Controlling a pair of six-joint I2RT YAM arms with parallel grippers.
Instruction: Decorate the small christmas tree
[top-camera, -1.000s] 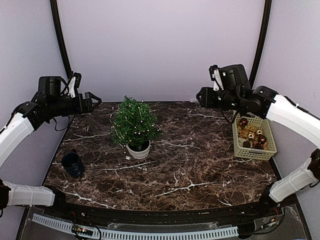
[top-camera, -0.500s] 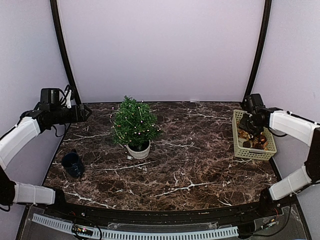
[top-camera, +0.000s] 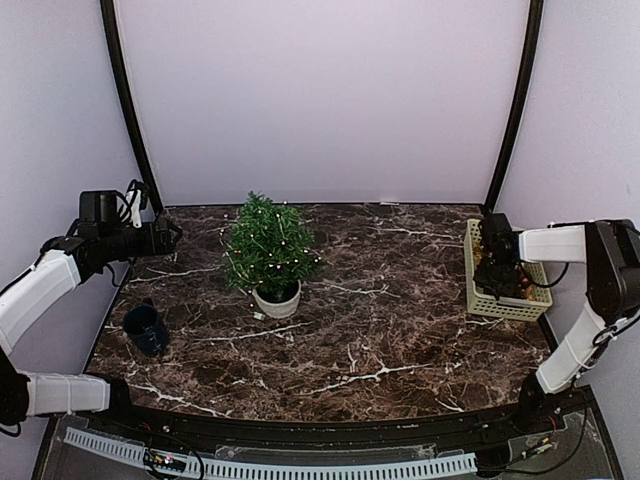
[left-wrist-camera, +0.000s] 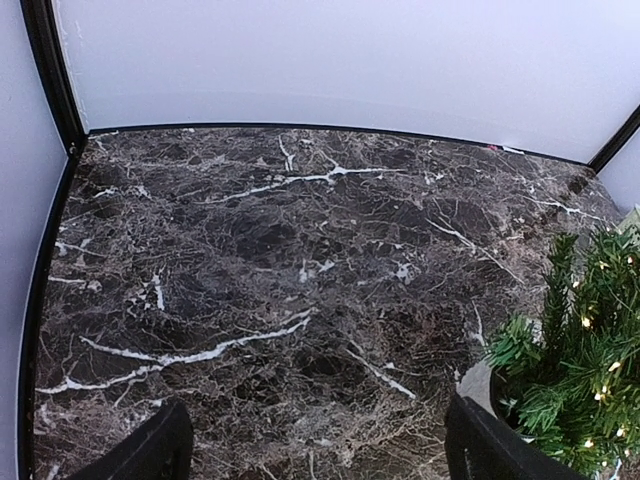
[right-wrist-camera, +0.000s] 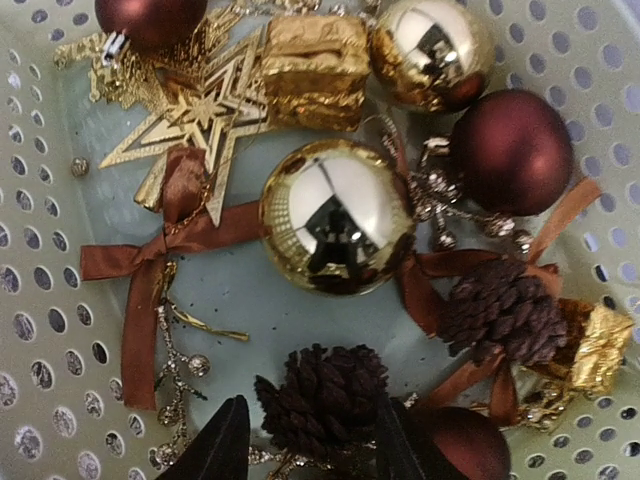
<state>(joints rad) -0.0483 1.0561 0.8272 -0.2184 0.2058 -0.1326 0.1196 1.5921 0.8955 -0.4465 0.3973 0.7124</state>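
Observation:
The small christmas tree (top-camera: 268, 245), dark green with tiny lights, stands in a round white pot (top-camera: 277, 300) at the left middle of the marble table; its edge shows in the left wrist view (left-wrist-camera: 585, 380). A beige basket (top-camera: 508, 306) at the right edge holds ornaments. My right gripper (top-camera: 495, 265) is down inside it, partly open, its fingers on either side of a dark pine cone (right-wrist-camera: 325, 395). Around it lie a gold ball (right-wrist-camera: 335, 215), a gold star (right-wrist-camera: 200, 120) and a dark red ball (right-wrist-camera: 512, 150). My left gripper (top-camera: 170, 232) is open and empty, held above the table's far left.
A dark blue mug (top-camera: 146, 327) stands near the left edge, in front of the left arm. The basket also holds a second pine cone (right-wrist-camera: 500, 310), brown ribbon bows (right-wrist-camera: 150, 260) and gold wrapped boxes (right-wrist-camera: 310, 65). Black frame posts stand at both back corners.
My right gripper has dropped from high above the table down into the basket, around a pine cone. My left arm has pulled back and lowered a little at the far left.

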